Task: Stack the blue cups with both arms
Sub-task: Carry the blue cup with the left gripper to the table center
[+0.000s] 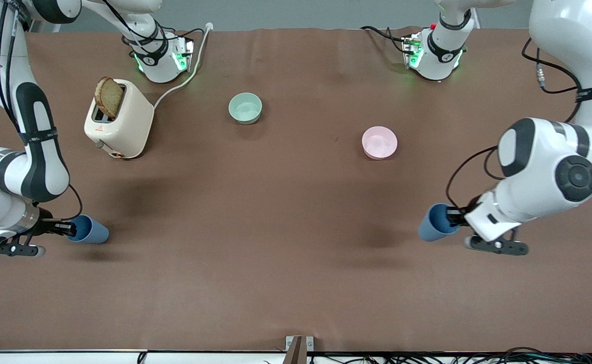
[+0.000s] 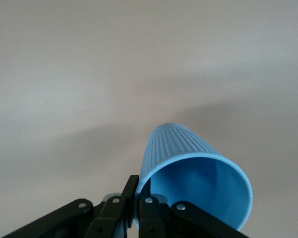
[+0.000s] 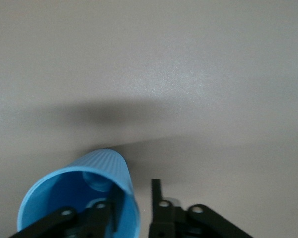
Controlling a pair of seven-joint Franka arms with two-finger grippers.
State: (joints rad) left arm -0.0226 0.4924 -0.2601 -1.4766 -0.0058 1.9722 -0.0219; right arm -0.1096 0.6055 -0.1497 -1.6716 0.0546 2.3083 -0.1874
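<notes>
One blue cup (image 1: 436, 223) is upright in the air at the left arm's end of the table. My left gripper (image 1: 454, 217) is shut on its rim, one finger inside and one outside; the left wrist view shows the cup (image 2: 188, 158) and the gripper (image 2: 138, 191). The other blue cup (image 1: 91, 231) stands upright at the right arm's end, its mouth toward my right gripper (image 1: 69, 230). In the right wrist view that gripper (image 3: 134, 194) is open and straddles the cup's (image 3: 97, 171) wall, with a gap at the outer finger (image 3: 156, 191).
A cream toaster (image 1: 120, 121) with a slice of bread sticking up stands near the right arm's base, its cord running to the table's edge. A mint-green bowl (image 1: 245, 108) and a pink bowl (image 1: 379, 142) sit mid-table, farther from the front camera than the cups.
</notes>
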